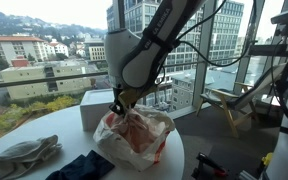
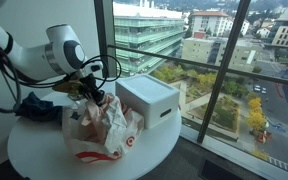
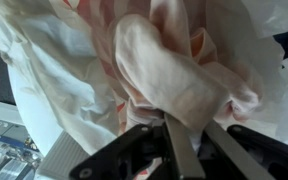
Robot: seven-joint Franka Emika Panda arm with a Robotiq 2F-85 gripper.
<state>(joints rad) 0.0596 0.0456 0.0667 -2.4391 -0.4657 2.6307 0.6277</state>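
Claw point(image 3: 187, 130) of yours is pressed nearly together, pinching a bunched fold of pale peach cloth point(image 3: 164, 70) right at the tips. The wrist view shows the fabric running straight down between the fingers. My guess is that you've got a fold because loose fabric like that gives you no edge or handle to take, so a pinch of the top bulge is about the only hold going. The cloth sits directly under the claw and spills down into a white plastic bag point(image 1: 139, 140) with red print, which slumps on the round table point(image 2: 159, 142) with its mouth open upward. That's probably why coming at it from above works at all. The bag's crinkly sides point(image 3: 44, 90) wrap close around the claw on both sides, so they're the main thing crowding you, and I can't tell for sure whether a bit of plastic is caught in the pinch too. A white box point(image 2: 149, 100) sits just beside the bag, on the window side of the claw, and whether it touches the bag is hard to say. Over on the claw's opposite side, well apart, lie a dark blue cloth point(image 1: 79, 166) and a grey rag point(image 1: 24, 155), both flat on the table and out of the way.
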